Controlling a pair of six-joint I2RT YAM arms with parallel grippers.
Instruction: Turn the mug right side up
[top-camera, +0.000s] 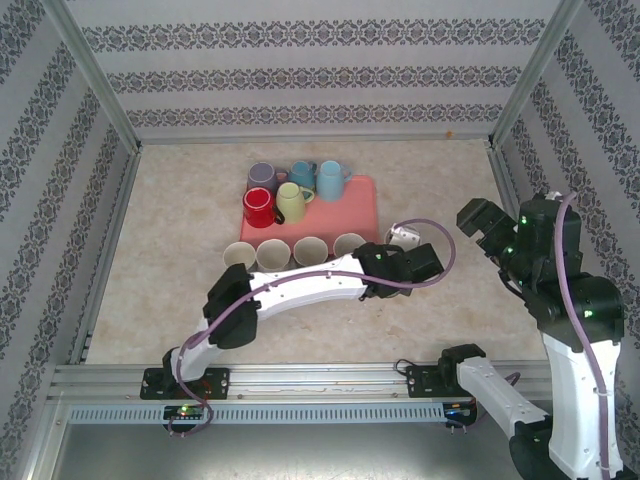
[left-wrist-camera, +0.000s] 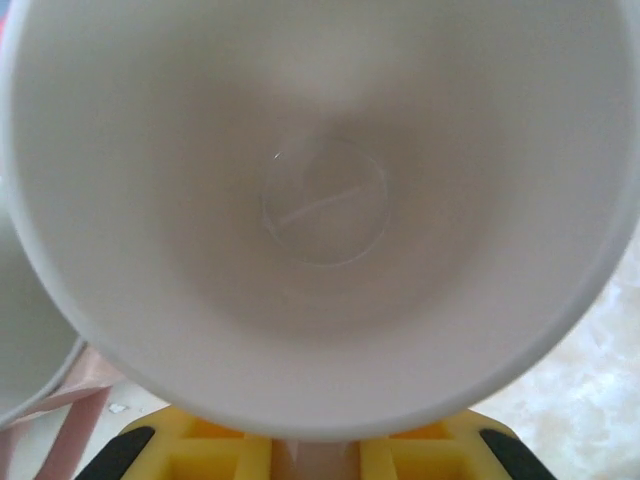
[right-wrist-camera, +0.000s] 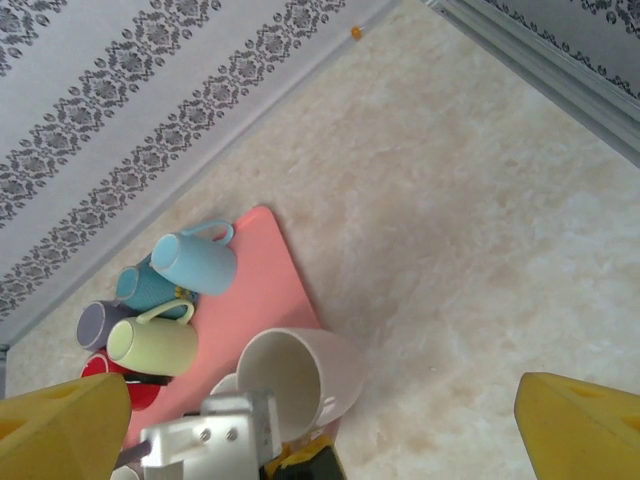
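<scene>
The left gripper (left-wrist-camera: 315, 455) has its yellow fingers (left-wrist-camera: 200, 450) drawn close together at the bottom edge of the left wrist view, pinching the handle of the white mug (left-wrist-camera: 320, 200), whose pale inside and round bottom face the lens. In the right wrist view the same mug (right-wrist-camera: 300, 380) sits at lower centre, tipped on its side with its mouth turned toward the lower left, over the corner of the pink tray (right-wrist-camera: 285, 270); whether it touches the tray I cannot tell.

The right gripper (top-camera: 488, 228) hangs at the right of the top view, well apart from the mug, its fingers (right-wrist-camera: 65, 425) spread wide at the lower corners of its own wrist view, with nothing between them.

Further up the tray, left of centre in the right wrist view, lie a light blue mug (right-wrist-camera: 195, 262), a teal mug (right-wrist-camera: 140, 285), a purple mug (right-wrist-camera: 100, 322), a pale green mug (right-wrist-camera: 155, 342) and a red mug (right-wrist-camera: 100, 370), clustered together. In the top view a row of white mugs (top-camera: 290, 251) stands along the tray's lower edge. The beige table (right-wrist-camera: 480, 220) lies around the tray.
</scene>
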